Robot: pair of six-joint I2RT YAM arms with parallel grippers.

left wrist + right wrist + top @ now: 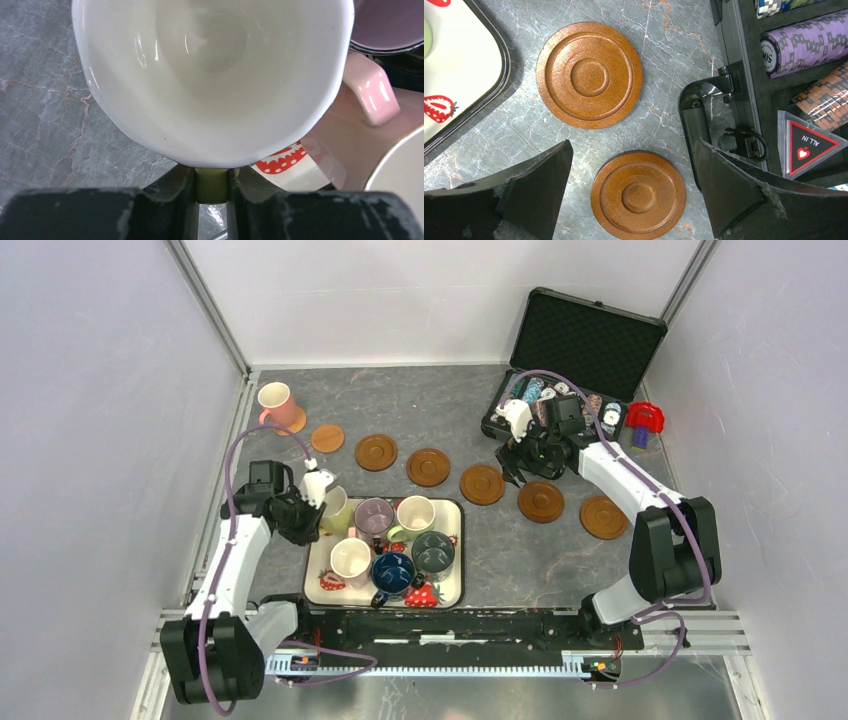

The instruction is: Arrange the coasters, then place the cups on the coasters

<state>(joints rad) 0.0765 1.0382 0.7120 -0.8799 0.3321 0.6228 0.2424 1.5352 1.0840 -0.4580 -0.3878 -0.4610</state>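
Six brown coasters lie in a slanting row, from a light one (327,438) to the far right one (604,517). A pink cup (277,405) stands at the back left on another coaster. The strawberry tray (456,580) holds the other cups. My left gripper (303,515) (211,172) is shut on the handle (211,186) of the yellow-green cup (336,510) (210,75) at the tray's back left corner. My right gripper (516,468) (634,192) hangs open above a coaster (638,195), with a second coaster (589,75) just beyond it.
On the tray stand a mauve cup (373,515), a cream cup (415,515), a pink cup (350,560), a dark blue cup (392,573) and a grey-green cup (433,552). An open poker chip case (580,360) (744,75) and a red object (645,418) sit at the back right.
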